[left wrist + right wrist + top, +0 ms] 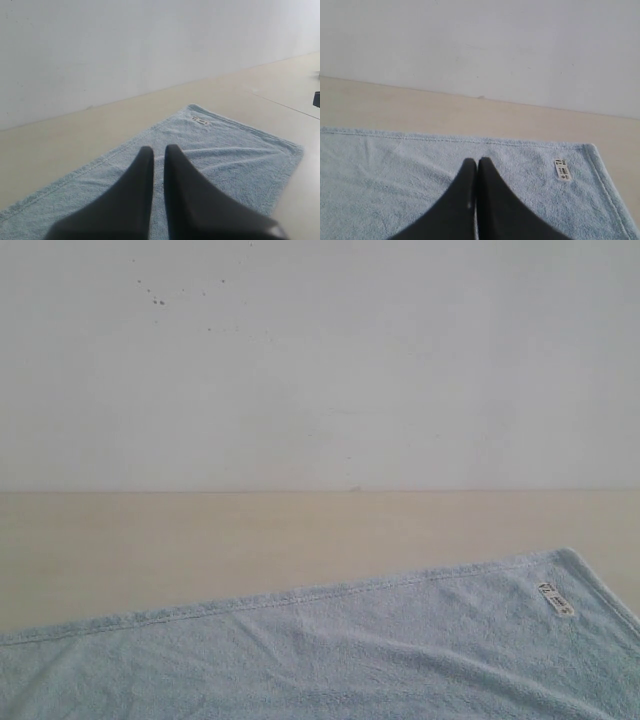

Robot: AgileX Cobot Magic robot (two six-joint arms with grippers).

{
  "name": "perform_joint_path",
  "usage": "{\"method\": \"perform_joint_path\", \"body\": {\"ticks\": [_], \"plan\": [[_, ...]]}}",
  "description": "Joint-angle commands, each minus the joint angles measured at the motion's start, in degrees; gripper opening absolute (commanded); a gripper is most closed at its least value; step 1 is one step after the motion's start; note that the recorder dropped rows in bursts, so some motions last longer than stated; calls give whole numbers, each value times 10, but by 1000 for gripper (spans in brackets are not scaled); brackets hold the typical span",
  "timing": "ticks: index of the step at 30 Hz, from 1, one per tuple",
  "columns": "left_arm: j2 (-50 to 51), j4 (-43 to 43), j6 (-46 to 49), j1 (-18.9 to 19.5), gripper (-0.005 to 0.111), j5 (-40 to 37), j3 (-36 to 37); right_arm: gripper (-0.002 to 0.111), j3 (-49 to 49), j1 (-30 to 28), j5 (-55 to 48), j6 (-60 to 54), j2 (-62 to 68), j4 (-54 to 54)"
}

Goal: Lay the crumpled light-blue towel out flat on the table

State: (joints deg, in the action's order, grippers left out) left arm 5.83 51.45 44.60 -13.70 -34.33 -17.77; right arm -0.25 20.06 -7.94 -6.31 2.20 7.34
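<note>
The light-blue towel [330, 660] lies spread out on the beige table [200, 540], its hemmed far edge running slantwise and its white label [556, 602] near the right corner. A few shallow wrinkles cross it. Neither gripper shows in the exterior view. My left gripper [159, 148] hovers over the towel [235, 160], jaws a narrow gap apart with nothing between them; the label [199, 120] lies beyond. My right gripper [477, 160] is above the towel [395, 170], fingers pressed together and empty, the label [562, 169] off to one side.
A white wall [320, 360] rises along the table's far edge. Bare table [420, 107] runs between the towel and the wall. In the left wrist view a seam [285, 105] crosses the tabletop, with a small dark object [316, 99] at the frame's edge.
</note>
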Motion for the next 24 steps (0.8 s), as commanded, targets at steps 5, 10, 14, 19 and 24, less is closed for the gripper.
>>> {"method": "perform_joint_path", "body": {"ticks": [5,10,14,19,24], "plan": [[-4,7,-1,-2,8,3,-3,0,3,-2,6,-2,-3,-17],[-4,7,-1,-2,8,3,-3,0,3,-2,-4,-2,-3,-17],[-4,7,-1,-2,8,3,-3,0,3,-2,-4,-2,-3,-17],[-4,7,-1,-2,8,3,-3,0,3,-2,-4,0,-3,-17],[-4,7,-1,-2,8,3,-3,0,3,-2,-4,0,-3,-17]]}}
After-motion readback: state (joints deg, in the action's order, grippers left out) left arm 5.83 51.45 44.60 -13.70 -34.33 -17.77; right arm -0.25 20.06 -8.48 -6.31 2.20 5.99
